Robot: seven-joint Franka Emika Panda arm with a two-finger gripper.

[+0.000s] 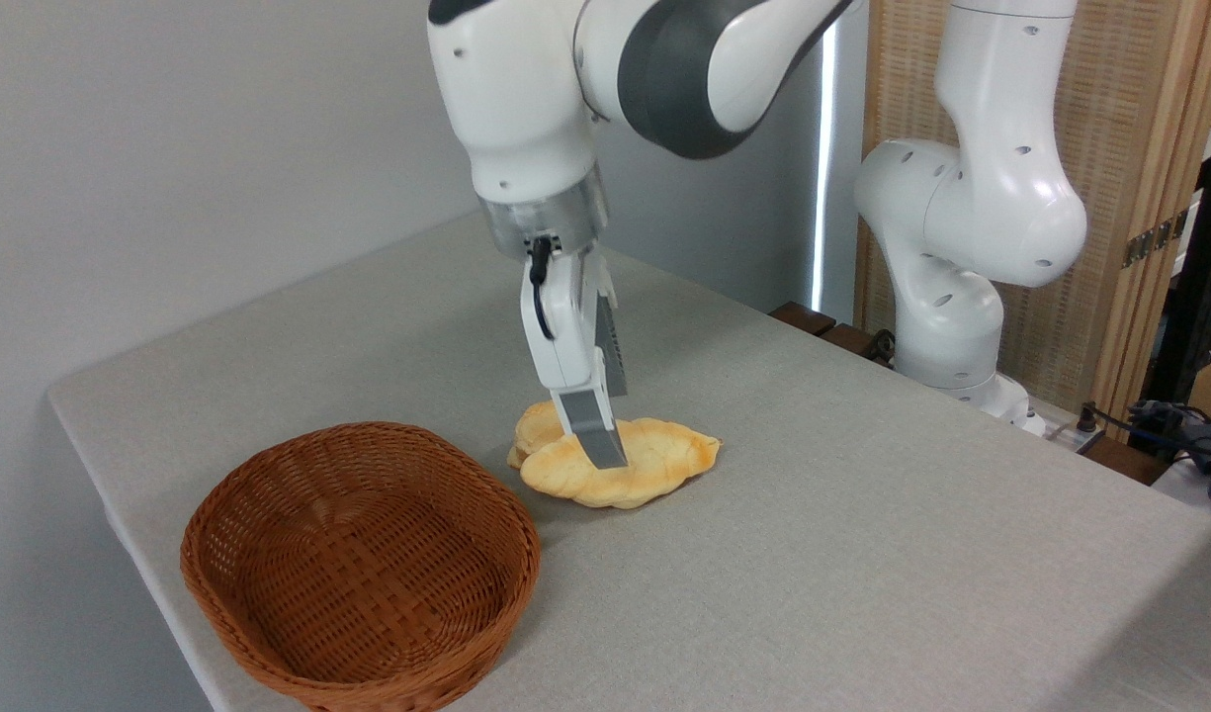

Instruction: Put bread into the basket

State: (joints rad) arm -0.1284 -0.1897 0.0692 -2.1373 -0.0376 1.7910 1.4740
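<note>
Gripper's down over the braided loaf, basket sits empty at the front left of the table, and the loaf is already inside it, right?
Not quite: the bread is not inside the basket. The camera view shows it lying on the table just right of the rim. The rest holds: the gripper is down over the loaf and the basket is empty.

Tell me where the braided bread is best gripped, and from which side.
Grip the bread across its narrow width near mid-length, coming from above. It lies flat on the table, long axis roughly left-right, so only the top and long sides are open. The end effector is still above the bread.
</note>
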